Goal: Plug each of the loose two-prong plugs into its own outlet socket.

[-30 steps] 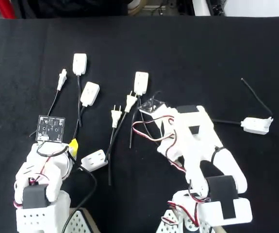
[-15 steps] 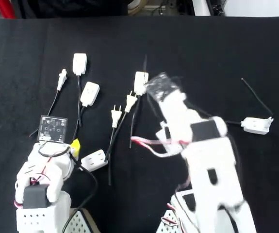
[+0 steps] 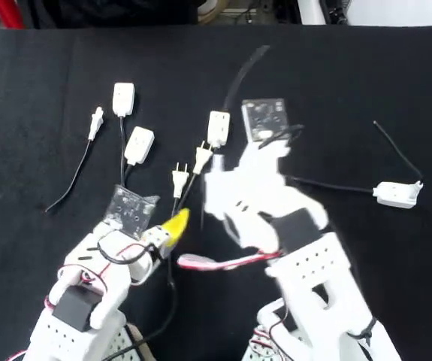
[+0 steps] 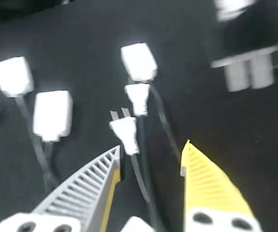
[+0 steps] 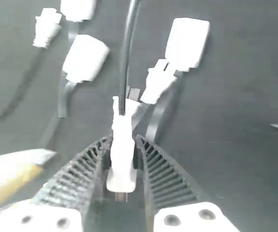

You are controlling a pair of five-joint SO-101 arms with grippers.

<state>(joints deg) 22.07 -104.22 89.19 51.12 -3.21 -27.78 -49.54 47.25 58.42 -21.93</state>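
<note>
My right gripper [image 5: 124, 141] is shut on a white plug [image 5: 121, 153] whose black cord [image 5: 129, 43] sticks out past the fingertips; that cord [image 3: 244, 70] lifts over the table's far middle. Below it lie a white socket [image 3: 219, 126] and a loose plug [image 3: 202, 156] close in front of it. A second loose plug [image 3: 178, 179] lies just beyond my open left gripper [image 4: 151, 153], whose yellow finger [image 3: 172, 223] shows past the left arm. Two more sockets [image 3: 123, 98] [image 3: 139, 144] and a third plug [image 3: 95, 120] lie to the far left.
Another white socket [image 3: 396, 194] with its cord lies at the right, beside a thin loose black cable [image 3: 396, 148]. The black cloth [image 3: 351, 83] covers the whole table. My right arm's body [image 3: 276, 210] crosses the middle near the left arm.
The right arm has swung out from near its base toward the far middle, carrying the plug and cord. The left arm has come forward to the middle plugs and now hides the near socket.
</note>
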